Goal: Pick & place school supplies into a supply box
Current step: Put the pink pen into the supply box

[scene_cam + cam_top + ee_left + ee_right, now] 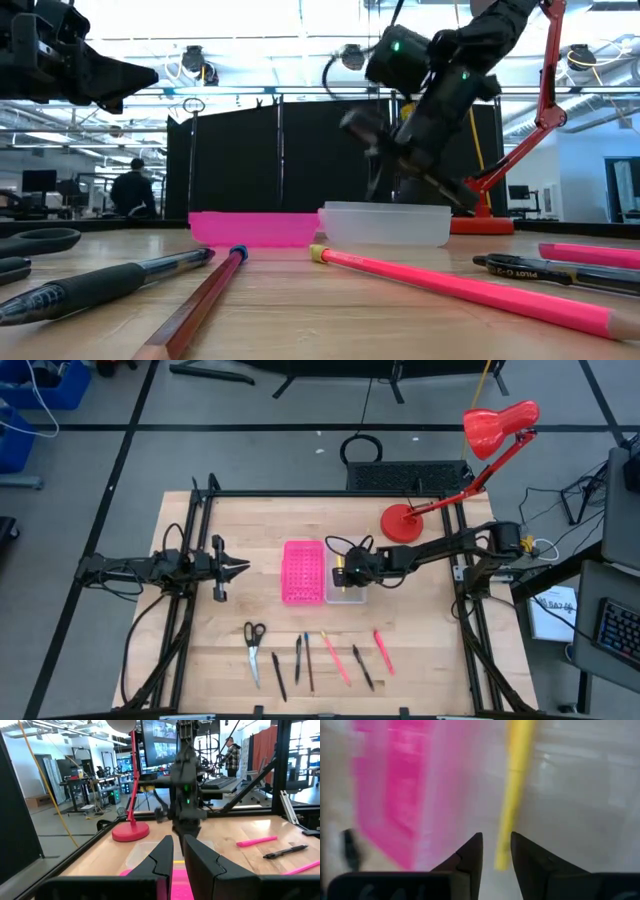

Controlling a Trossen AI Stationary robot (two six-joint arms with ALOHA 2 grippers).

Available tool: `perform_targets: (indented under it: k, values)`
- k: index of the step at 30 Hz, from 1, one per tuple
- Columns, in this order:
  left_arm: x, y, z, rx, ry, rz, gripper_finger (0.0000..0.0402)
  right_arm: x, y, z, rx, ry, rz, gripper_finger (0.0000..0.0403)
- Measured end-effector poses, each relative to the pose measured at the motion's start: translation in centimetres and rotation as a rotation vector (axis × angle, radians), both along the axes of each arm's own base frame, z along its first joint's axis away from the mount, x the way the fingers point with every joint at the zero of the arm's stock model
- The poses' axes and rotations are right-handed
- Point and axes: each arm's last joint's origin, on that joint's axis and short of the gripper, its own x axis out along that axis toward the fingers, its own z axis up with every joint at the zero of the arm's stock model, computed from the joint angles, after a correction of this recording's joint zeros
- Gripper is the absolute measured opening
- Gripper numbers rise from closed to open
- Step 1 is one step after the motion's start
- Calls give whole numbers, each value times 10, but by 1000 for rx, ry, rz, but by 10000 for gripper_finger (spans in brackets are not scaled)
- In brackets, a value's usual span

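Yellow pencil [516, 780] between right tool [496, 851] tips

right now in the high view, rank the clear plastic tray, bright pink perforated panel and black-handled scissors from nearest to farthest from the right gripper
1. Clear translucent plastic tray: directly under the right gripper.
2. Bright pink perforated panel: beside the tray, toward the left arm.
3. Black-handled silver scissors: far off in the front row of supplies, at its left end.
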Motion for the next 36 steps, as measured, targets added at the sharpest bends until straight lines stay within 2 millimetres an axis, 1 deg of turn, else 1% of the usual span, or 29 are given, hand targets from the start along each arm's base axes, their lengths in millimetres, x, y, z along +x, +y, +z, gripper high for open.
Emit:
perform_targets:
  k: [4, 6, 9, 12, 14, 16, 19, 21, 23, 25, 27, 31, 33, 36]
  values:
    - [0, 0, 0, -1, -1, -2, 51, -10, 1, 31, -41, -70, 45, 92]
    - [0, 0, 0, -1, -1, -2, 51, -19, 2, 47, -57, -90, 69, 92]
    - [0, 0, 0, -3, -1, -3, 51, -38, 12, 75, -99, -124, 152, 92]
    - [0, 0, 0, -2, -1, -9, 51, -62, 29, 97, -182, -125, 294, 92]
    - [0, 0, 0, 2, -1, -8, 51, -79, 44, 108, -280, -118, 364, 92]
    - [0, 0, 0, 39, 3, -5, 51, -92, 59, 115, -398, -104, 404, 92]
    - [0, 0, 1, 112, 5, 2, 51, -108, 77, 124, -688, -89, 454, 87]
    - [0, 0, 4, 134, -23, 7, 51, -115, 87, 128, -876, -73, 469, 70]
    - [-1, 0, 7, 129, -62, 9, 51, -122, 93, 133, -999, -67, 505, 40]
    - [-1, 0, 9, 104, -77, 7, 51, -128, 92, 142, -1044, -100, 543, 11]
    - [-1, 0, 9, 90, -84, 5, 51, -137, 86, 153, -1063, -150, 538, 7]
    - [-1, 0, 9, 111, -80, 8, 51, -159, 73, 171, -1136, -189, 527, 1]
    - [-1, 0, 9, 116, -79, 9, 51, -167, 68, 173, -1156, -206, 482, 2]
    - [-1, 0, 9, 114, -79, 9, 51, -171, 66, 164, -1171, -206, 500, 1]
